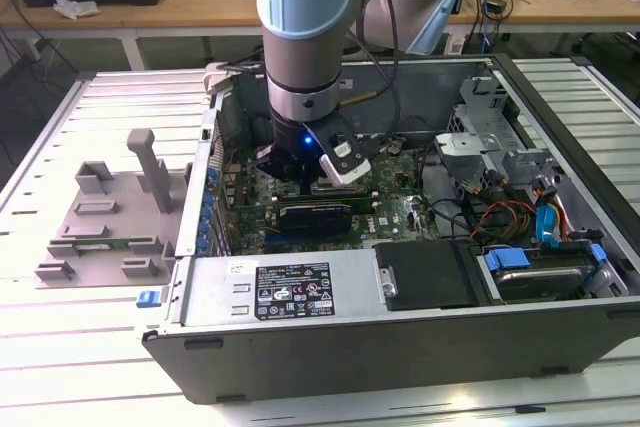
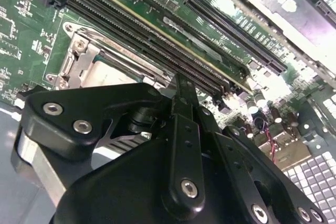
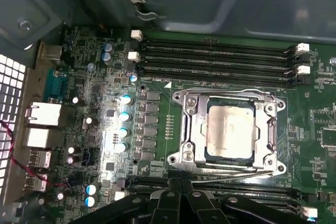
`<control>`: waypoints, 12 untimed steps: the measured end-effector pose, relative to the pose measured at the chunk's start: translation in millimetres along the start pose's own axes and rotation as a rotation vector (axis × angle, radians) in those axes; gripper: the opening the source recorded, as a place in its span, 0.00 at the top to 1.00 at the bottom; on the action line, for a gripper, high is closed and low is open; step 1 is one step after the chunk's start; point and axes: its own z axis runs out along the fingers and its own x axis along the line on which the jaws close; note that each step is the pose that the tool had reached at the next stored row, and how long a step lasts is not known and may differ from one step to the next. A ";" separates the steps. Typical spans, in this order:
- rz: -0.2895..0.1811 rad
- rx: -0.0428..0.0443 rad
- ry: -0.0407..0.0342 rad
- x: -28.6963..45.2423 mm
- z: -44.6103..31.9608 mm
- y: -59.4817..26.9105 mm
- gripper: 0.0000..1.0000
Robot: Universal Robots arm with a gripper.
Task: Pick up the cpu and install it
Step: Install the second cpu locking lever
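The cpu (image 3: 230, 131), a flat square chip with a silvery top, lies inside the metal socket frame (image 3: 185, 129) on the green motherboard (image 3: 157, 85). In the second wrist view a corner of the cpu (image 2: 105, 74) shows past the black gripper body. My gripper (image 3: 181, 184) hovers beside the socket's edge, its black fingers (image 3: 173, 192) close together with nothing between them. In the exterior view the gripper (image 1: 300, 169) reaches down into the open computer case (image 1: 400, 332) over the motherboard.
Long black memory slots (image 3: 215, 59) run beside the socket. A black graphics card (image 1: 315, 215) and loose cables (image 1: 500, 212) lie inside the case. A grey plastic tray (image 1: 105, 217) sits on the slatted table at the exterior view's left.
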 end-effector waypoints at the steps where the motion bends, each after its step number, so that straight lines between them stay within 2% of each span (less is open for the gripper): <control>1: 0.000 -0.0017 -0.0004 0.1 0.6 -0.1 0.89; 9: 0.000 -0.0327 -0.0034 0.1 7.3 -1.3 0.89; 12: -0.001 -0.0528 -0.0059 0.1 9.8 -1.8 0.89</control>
